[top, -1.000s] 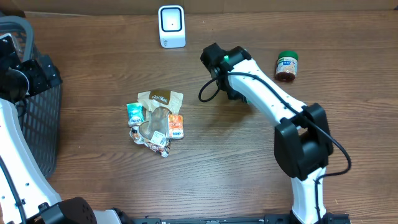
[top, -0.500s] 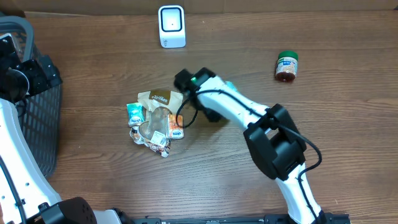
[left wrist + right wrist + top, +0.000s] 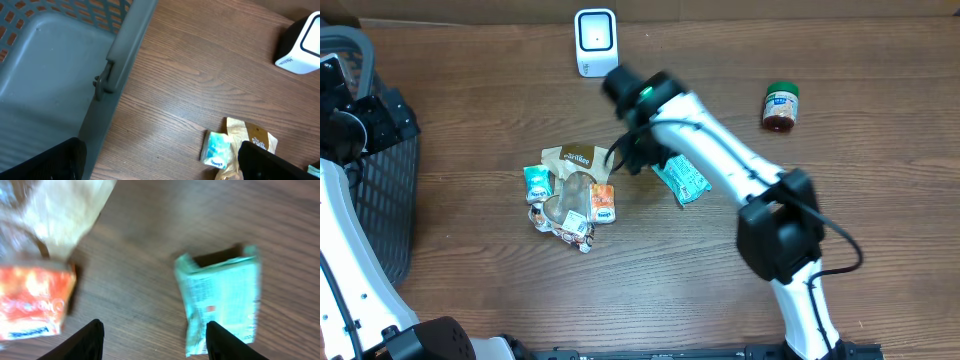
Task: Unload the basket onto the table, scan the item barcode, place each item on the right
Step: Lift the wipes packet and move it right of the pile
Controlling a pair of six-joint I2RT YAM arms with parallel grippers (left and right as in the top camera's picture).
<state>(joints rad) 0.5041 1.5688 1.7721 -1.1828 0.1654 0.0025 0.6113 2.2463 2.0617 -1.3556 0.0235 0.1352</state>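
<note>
Overhead view: a white scanner (image 3: 596, 42) stands at the far edge of a wooden table (image 3: 470, 100); the right gripper (image 3: 623, 160) hangs just beside a heap of packets (image 3: 570, 195); a teal packet (image 3: 680, 180) lies flat on the wood, just right of that gripper and well short of the scanner; a jar (image 3: 781, 107) rests well apart on the right, a grey basket (image 3: 380, 200) at the left edge.

Left wrist view: the left gripper (image 3: 160, 150) is spread wide and empty, beside the basket.

Right wrist view: the right gripper's fingers stand apart with nothing between them; the teal packet lies below on the table, beside an orange packet (image 3: 32, 300) and a tan bag (image 3: 65, 215).

The step in hand looks like choosing an item; next the fingers would need to close on a packet and carry it, barcode outward, to the scanner.

A second ago the right gripper was clenched nearer the jar and no teal packet lay in that place; it has since swung over and let go.
</note>
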